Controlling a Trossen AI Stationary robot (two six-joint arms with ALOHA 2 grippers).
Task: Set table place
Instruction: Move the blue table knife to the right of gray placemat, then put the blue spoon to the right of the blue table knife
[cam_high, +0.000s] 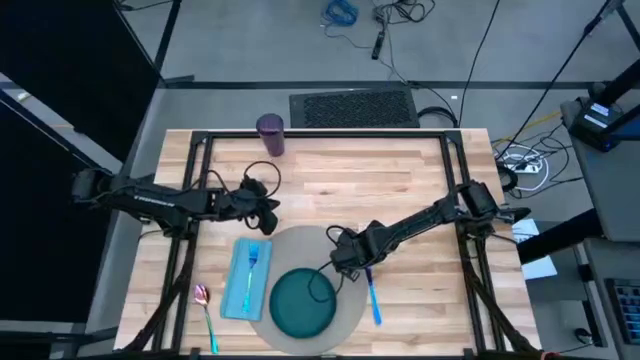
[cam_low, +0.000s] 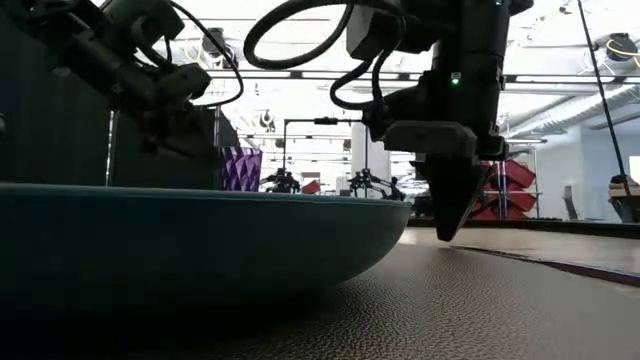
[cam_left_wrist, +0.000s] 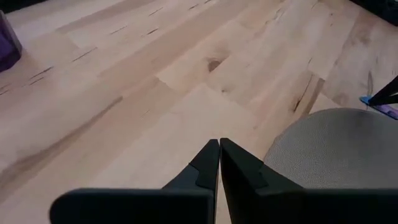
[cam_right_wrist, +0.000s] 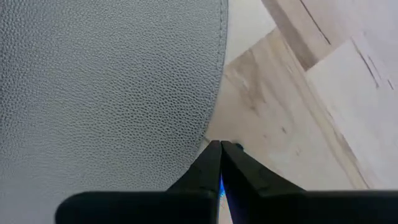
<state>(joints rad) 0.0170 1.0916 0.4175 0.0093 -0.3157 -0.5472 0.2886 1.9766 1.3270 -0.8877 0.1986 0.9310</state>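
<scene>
Place setting sits at the near-middle of the pale wood counter (cam_high: 400, 180): a round grey mat (cam_high: 345, 245) carries a teal plate (cam_high: 303, 302), with a light blue napkin (cam_high: 245, 280) just left of it and a blue fork (cam_high: 252, 262) lying on the napkin. A spoon (cam_high: 205, 312) with a pink bowl and green handle lies further left on the bare wood. A blue knife (cam_high: 373, 295) lies at the mat's right edge. A purple cup (cam_high: 270, 133) stands well apart at the far edge of the counter. The right gripper (cam_high: 347, 265) is low over the mat's right rim, beside the knife's upper end, its fingers (cam_right_wrist: 208, 165) pressed together. The left gripper (cam_high: 268, 208) hovers just beyond the mat's far-left side, its fingers (cam_left_wrist: 208, 165) together too, gripping nothing.
</scene>
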